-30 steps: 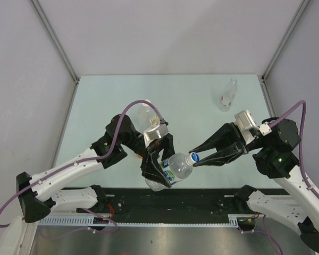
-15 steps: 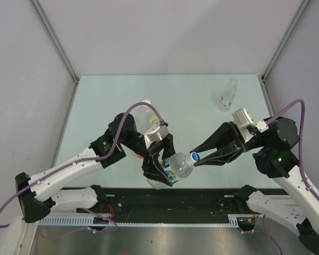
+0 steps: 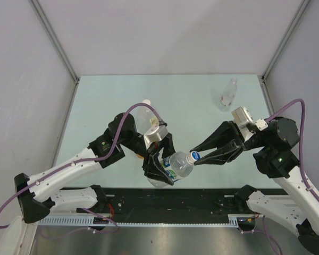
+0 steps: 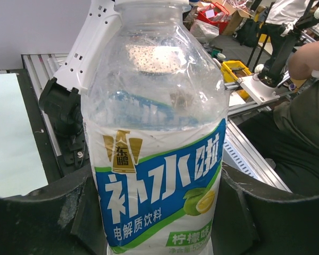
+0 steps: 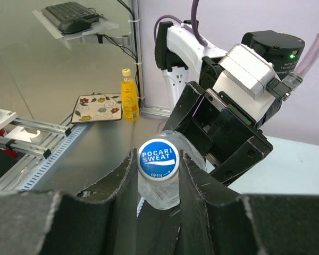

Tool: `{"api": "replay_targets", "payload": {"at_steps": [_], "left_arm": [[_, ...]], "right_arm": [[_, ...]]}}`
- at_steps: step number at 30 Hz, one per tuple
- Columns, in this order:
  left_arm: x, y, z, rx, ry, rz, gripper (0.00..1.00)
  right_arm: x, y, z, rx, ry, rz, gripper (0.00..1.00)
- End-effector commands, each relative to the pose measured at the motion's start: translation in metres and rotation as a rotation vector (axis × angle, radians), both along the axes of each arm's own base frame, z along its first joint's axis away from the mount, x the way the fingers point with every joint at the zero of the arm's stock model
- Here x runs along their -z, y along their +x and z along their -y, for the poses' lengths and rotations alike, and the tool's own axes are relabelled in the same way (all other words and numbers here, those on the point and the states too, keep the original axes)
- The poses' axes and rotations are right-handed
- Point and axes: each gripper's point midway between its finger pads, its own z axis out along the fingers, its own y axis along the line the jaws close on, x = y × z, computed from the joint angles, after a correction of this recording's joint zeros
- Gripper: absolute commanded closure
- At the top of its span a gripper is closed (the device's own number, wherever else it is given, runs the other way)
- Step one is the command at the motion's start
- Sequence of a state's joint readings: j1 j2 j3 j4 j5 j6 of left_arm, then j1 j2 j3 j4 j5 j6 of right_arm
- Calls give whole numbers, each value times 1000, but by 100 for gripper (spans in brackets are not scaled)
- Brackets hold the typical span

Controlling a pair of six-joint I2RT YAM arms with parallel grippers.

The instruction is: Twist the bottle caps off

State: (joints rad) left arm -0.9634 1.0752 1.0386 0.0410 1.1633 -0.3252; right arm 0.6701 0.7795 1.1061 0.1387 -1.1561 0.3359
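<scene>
**Two grippers locked on one bottle, barely shifting**

Holding almost exactly as a second ago: keeping the bottle (image 3: 178, 164) and its blue cap (image 3: 194, 155) on the same spot, above the near edge of the table (image 3: 191, 106). Nudging the right wrist slightly up and to the left in the overhead view.

Clamping the bottle's middle with the left gripper (image 3: 162, 172), jaws partly spread and pressing both sides of the label (image 4: 159, 207). Pinching the cap with the right gripper (image 3: 193, 157), black fingers (image 5: 111, 186) closed tight on either side.

Showing thin, clear, dented plastic, beaded with droplets inside near the shoulder. Wearing a glossy film wrap in blue, white and green with a printed lemon. Facing the right wrist camera with a round, flat blue cap top printed in white. Showing matte black finger pads, scuffed pale along the edges.

Leaving a slim clear bottle (image 3: 227, 94) standing far back on the smooth pale-green table, and a second bottle (image 3: 143, 112) with a white cap (image 3: 146, 101) behind the left arm.
</scene>
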Motion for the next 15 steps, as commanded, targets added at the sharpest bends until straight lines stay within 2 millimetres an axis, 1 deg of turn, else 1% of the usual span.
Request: {"api": "replay_targets", "payload": {"at_steps": [1, 8, 15], "left_arm": [[-45, -5, -14, 3, -178, 159, 100], [-37, -4, -12, -2, -158, 153, 100], [-24, 1, -8, -4, -126, 148, 100]], "right_arm": [[2, -8, 7, -17, -14, -16, 99], [-9, -13, 13, -15, 14, 11, 100], [-22, -16, 20, 2, 31, 45, 100]]}}
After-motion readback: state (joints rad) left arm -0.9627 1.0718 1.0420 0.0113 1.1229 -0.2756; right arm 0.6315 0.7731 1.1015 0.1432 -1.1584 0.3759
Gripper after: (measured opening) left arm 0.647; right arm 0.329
